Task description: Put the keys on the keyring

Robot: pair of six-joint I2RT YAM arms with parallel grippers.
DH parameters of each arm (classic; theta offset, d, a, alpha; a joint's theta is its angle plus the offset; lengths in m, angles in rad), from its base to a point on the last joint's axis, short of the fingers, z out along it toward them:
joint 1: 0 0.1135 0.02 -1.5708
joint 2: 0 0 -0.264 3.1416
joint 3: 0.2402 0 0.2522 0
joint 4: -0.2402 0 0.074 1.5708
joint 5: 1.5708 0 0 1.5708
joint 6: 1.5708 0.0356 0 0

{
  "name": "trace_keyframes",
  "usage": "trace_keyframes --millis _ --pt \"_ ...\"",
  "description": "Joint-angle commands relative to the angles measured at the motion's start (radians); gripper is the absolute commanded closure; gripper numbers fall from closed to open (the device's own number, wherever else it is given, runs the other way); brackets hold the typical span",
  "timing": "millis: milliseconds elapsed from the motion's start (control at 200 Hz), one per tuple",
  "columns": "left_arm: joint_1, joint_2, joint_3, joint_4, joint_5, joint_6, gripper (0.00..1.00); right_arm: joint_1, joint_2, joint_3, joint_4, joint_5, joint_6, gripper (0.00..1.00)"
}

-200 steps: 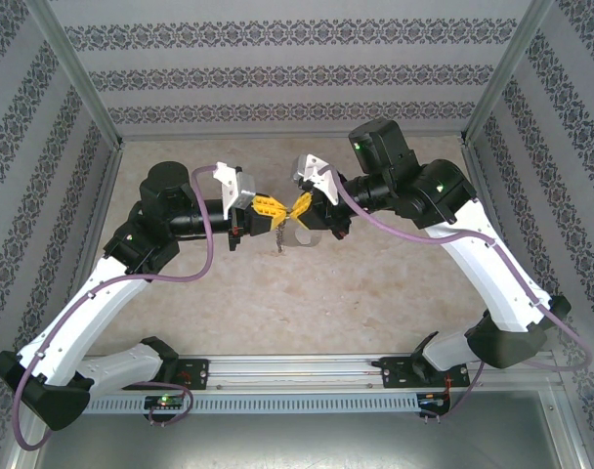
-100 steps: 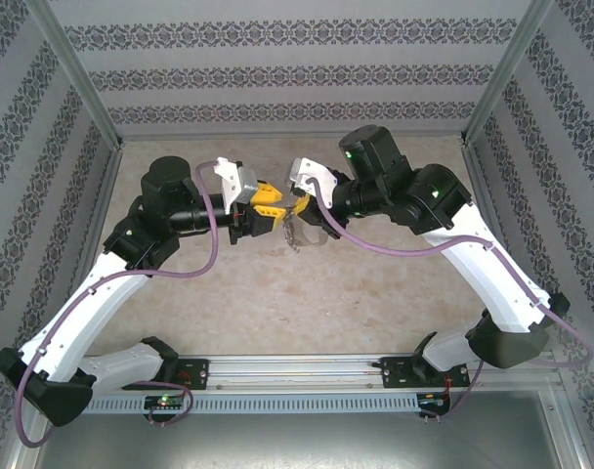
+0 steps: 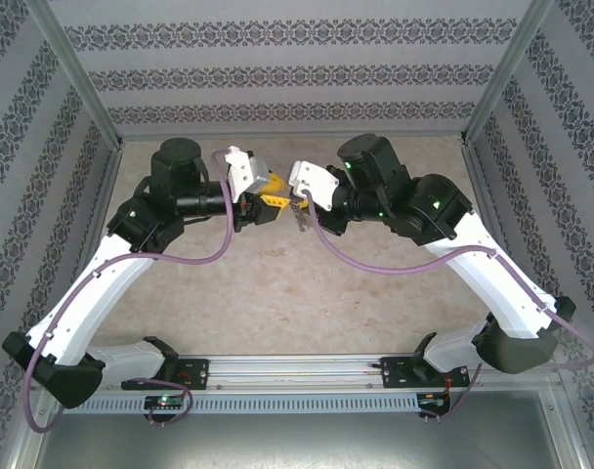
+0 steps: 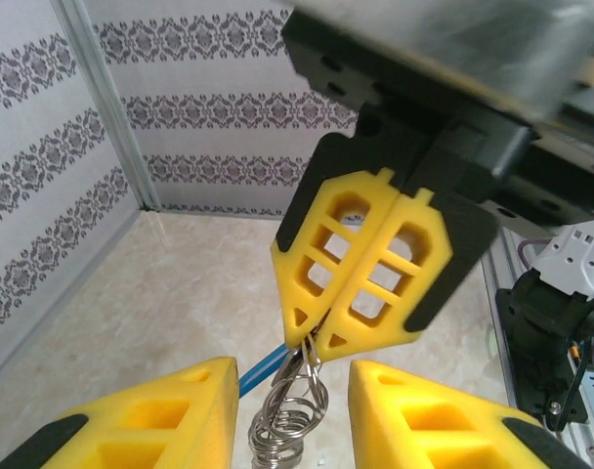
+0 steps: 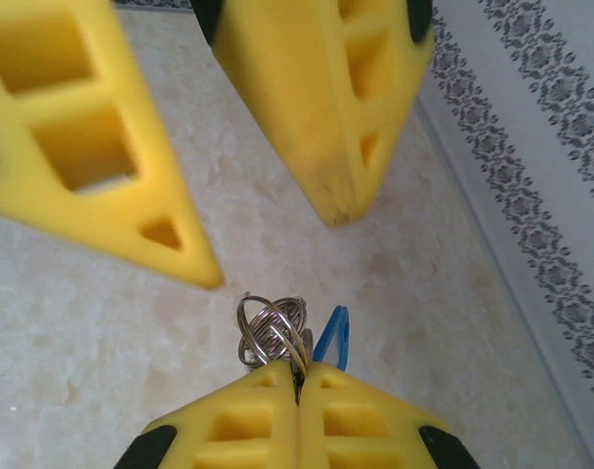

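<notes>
The keyring is seen as a tight bunch of thin silver wire rings looped through one another. It is clamped at its base between the shut yellow fingers of the right pincer, and its grey loop cannot be made out. Just beside the rings a key with a slim blue head is seen sticking out from the same closed jaws, tilted away from the rings; whether it is threaded on a ring cannot be told. The left pincer is held with its jaws parted, and the wire rings are placed just beyond the tips of its two fingers, apart from both. Both pincers are raised above the surface, tip to tip, over its far half and midway between the side walls. Wide open room is left on the pale marbled surface toward the rail at the near edge. The surface is shut in on three sides by patterned walls, and the far wall is seen close by from the right wrist.
</notes>
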Motion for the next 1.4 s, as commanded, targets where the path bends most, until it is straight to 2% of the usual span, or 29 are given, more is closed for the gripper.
trace_keyframes --millis 0,115,535,699,789,914,1394 --pt "-0.013 0.018 0.049 -0.054 0.020 0.043 0.67 0.026 -0.008 -0.009 0.037 0.108 -0.047 1.00" --pt "-0.015 0.032 0.063 -0.068 0.032 0.044 0.71 0.037 -0.002 -0.005 0.053 0.150 -0.053 1.00" --pt "-0.036 0.047 0.038 -0.037 0.007 0.011 0.72 0.075 0.026 0.007 0.064 0.208 -0.082 1.00" --pt "-0.040 0.057 0.035 -0.037 -0.010 0.007 0.86 0.086 0.025 0.009 0.064 0.231 -0.092 1.00" --pt "-0.040 0.059 0.031 -0.034 -0.012 0.002 0.85 0.091 0.018 0.005 0.072 0.231 -0.090 1.00" --pt "-0.039 0.058 0.026 -0.032 -0.018 0.000 0.76 0.094 0.012 0.000 0.082 0.229 -0.087 1.00" --pt "-0.040 0.040 -0.002 -0.012 -0.052 -0.012 0.74 0.108 -0.006 -0.028 0.115 0.226 -0.085 1.00"
